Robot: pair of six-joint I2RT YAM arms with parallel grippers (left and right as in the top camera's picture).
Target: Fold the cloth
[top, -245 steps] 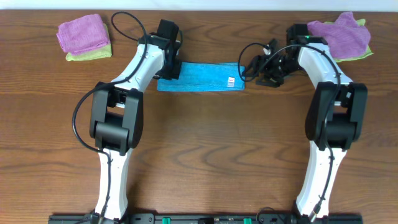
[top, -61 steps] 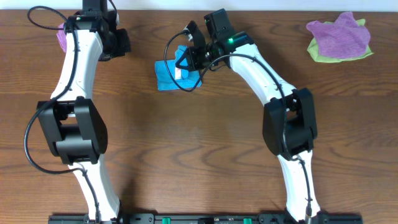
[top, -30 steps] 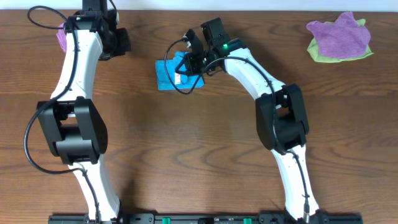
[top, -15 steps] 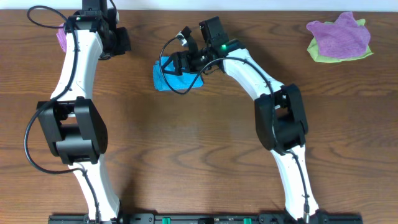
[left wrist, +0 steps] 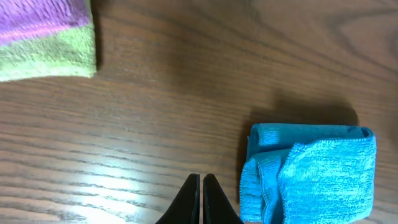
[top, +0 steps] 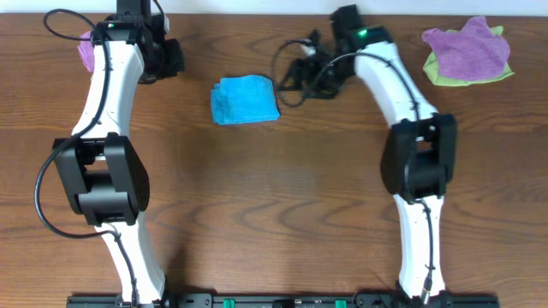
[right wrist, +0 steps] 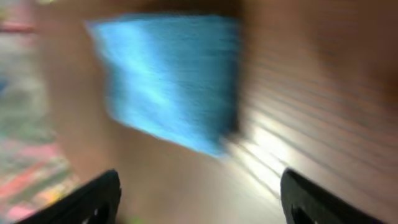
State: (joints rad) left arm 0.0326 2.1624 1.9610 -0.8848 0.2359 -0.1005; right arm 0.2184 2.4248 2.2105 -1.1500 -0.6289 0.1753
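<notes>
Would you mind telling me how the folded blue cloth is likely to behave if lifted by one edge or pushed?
Lifted by an edge, the cloth would probably flop and unfold: its layers lie loose and rumpled. It looks light, a thin fuzzy fabric. Pushed, it would likely bunch rather than slide on the wooden table.

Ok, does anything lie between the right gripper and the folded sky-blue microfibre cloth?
Nothing visible. Only bare wooden table separates the open right gripper from the sky-blue microfibre cloth.
</notes>
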